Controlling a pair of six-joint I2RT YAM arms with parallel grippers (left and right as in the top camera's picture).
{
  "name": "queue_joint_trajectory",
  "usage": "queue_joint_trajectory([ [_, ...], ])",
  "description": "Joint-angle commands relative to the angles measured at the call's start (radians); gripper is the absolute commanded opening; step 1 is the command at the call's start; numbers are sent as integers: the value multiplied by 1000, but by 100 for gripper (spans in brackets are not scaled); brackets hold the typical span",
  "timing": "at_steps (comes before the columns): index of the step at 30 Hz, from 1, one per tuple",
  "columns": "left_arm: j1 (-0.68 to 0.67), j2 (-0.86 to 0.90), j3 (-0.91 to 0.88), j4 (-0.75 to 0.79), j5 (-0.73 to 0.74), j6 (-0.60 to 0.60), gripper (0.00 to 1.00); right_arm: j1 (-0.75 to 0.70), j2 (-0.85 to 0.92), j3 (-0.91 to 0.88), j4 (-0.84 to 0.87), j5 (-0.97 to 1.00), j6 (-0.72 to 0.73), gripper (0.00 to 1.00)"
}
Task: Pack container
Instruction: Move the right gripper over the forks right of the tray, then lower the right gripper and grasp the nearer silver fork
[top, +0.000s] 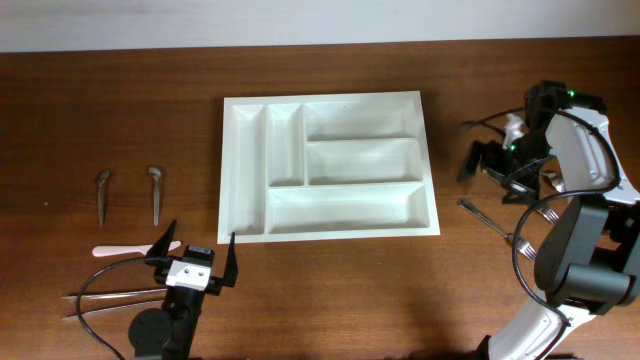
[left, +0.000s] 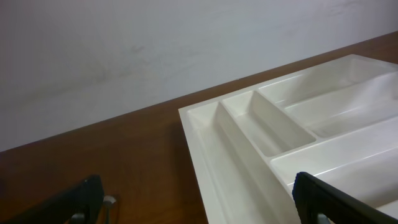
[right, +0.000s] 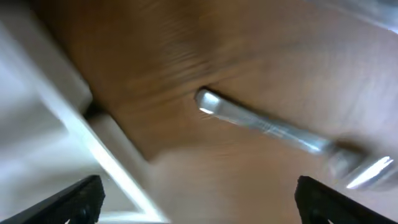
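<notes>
Container (top: 267, 150) mid-bench, nearer far edge, all compartments empty. Likely centred so both arms reach.
Left pincer (top: 198, 258) spread, parked at near edge; spoons (top: 155, 192) lie toward left edge.
Right pincer (right: 199, 196) spread over fork (right: 267, 127) near right edge. Looks like lining up for pick.

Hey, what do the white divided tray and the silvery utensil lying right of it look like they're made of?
The tray: likely moulded plastic, smooth white with a soft sheen and rounded dividers. The utensil: apparently polished metal, probably steel, silvery with bright glints, though the wrist view is blurred.
</notes>
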Motion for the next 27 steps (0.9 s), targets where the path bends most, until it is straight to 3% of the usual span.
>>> queue_joint_trajectory([
  [1,6,-4,-6,0,14,8,99,3,-3,-7,45,-86,461,99],
  [4,6,-4,-6,0,14,8,99,1,-3,-7,77,-50,506,98],
  [12,6,-4,-6,0,14,8,99,-69,-16,-8,-219,235,1110,99],
  [20,6,-4,-6,0,14,8,99,-80,-140,-80,-246,358,1220,99],
  [27,6,-4,-6,0,14,8,99,-80,-176,-304,-19,180,1400,99],
])
